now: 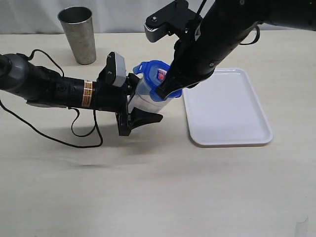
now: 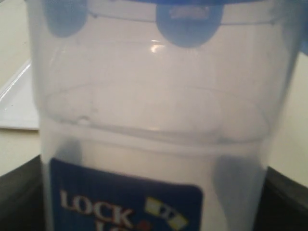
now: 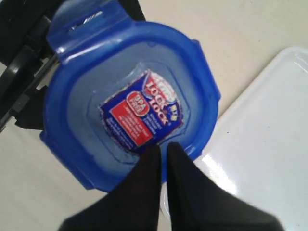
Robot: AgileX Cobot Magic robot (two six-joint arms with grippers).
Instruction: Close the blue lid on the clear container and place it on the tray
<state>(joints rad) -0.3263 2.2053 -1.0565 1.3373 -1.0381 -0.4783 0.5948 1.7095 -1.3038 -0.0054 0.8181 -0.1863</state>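
While clamping the tall clear plastic container mid-wall in the left gripper, just left of the flat white plastic tray, touches the small blue plastic lid on top with the right gripper, tips together. Likely light, stiff, slick; best held mid-wall.

The left arm is reaching in low and almost level from the left side, with its wrist rolled so that the left tool is lying on its side, fingers set wide and clamping the clear container between them. The right arm is slanting steeply down from the upper right toward the middle. The right tool is pointing downward with its two fingers pressed together.
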